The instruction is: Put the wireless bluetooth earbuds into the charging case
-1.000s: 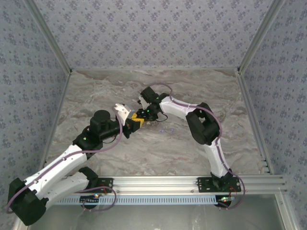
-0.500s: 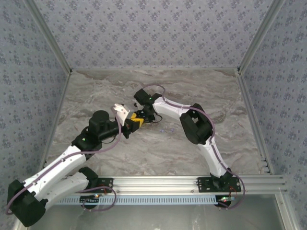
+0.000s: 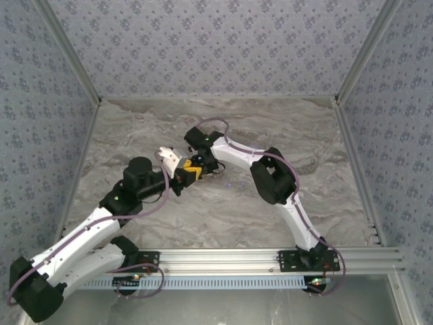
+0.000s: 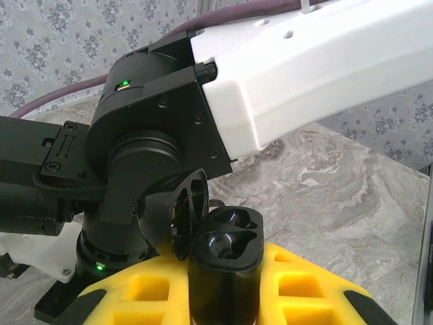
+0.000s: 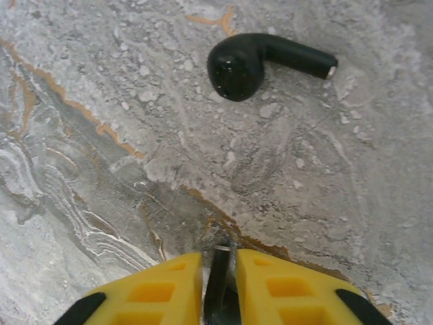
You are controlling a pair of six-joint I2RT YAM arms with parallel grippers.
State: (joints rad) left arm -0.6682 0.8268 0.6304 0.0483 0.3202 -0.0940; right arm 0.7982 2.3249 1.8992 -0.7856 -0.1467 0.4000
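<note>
On the marble (image 5: 81, 81) at 12 o'clock from the right gripper (image 5: 218, 267) lies 1 black earbud (image 5: 260, 62), stem toward 3 o'clock; those fingers pinch a dark piece (image 5: 216, 298), seemingly another earbud. The left gripper (image 4: 223, 298) clamps the open charging case (image 4: 226, 240).

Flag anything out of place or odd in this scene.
One black earbud lies loose on its side on the marble table, outside the charging case. The left hand holds that case, lid open, both wells empty. The right hand pinches a thin dark piece; I cannot tell what.
</note>
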